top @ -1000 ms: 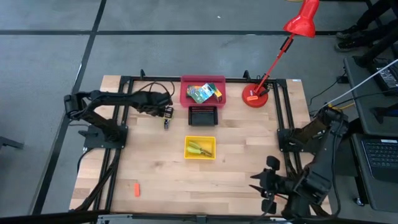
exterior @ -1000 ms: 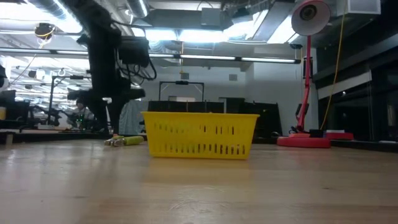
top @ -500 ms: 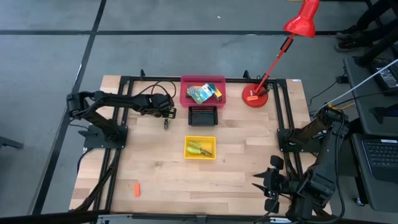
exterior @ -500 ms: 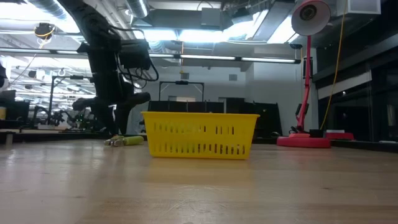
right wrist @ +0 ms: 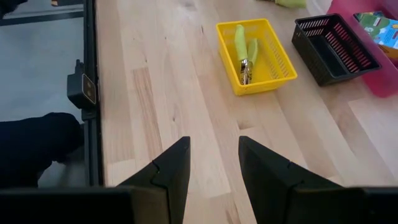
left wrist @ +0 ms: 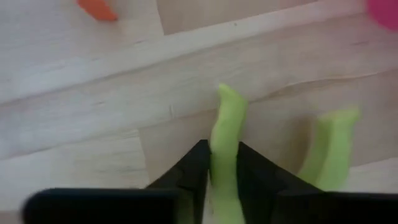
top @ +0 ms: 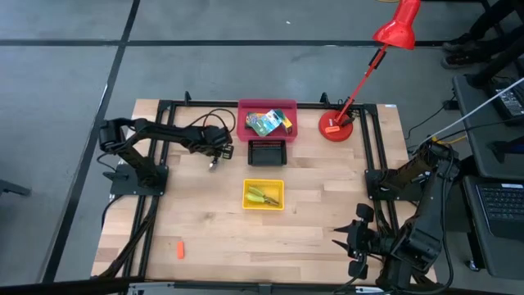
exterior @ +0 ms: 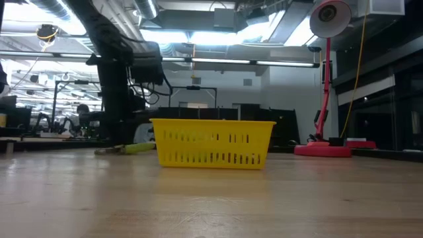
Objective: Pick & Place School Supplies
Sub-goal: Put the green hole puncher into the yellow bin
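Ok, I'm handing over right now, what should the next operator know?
Left gripper: shut on one handle of the pliers, low over the table left of the black tray.
Right gripper: open, empty, at the table's front right corner.
Done: other pliers in the yellow tray; crayon boxes in the red tray.
Left: place the held pliers; an orange piece lies front left.

The left dark two-finger gripper reaches out low over the table, its fingers pinched against one yellow-green plier handle between them; the right dark gripper hangs parted, nothing between its fingers
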Robot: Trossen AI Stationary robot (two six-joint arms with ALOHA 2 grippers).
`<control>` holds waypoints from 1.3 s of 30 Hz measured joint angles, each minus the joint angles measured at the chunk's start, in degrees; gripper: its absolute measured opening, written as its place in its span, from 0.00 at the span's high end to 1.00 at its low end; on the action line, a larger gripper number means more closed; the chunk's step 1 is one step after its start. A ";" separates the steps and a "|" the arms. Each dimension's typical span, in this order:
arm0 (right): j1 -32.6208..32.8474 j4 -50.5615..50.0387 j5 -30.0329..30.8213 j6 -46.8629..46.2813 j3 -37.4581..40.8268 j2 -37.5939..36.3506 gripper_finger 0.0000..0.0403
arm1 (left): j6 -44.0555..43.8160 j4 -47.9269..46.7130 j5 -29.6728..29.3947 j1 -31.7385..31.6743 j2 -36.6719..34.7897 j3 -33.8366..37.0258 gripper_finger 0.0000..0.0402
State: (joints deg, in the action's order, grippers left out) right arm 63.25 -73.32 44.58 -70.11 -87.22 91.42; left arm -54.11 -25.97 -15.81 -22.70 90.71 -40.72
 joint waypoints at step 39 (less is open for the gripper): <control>4.91 -7.15 6.00 -9.55 0.00 0.00 0.65 | 39.10 -19.34 -0.25 31.50 22.49 -51.36 0.90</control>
State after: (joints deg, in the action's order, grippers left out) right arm 68.16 -80.47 50.58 -79.66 -87.22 91.42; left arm -15.02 -45.30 -16.06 8.79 113.20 -92.08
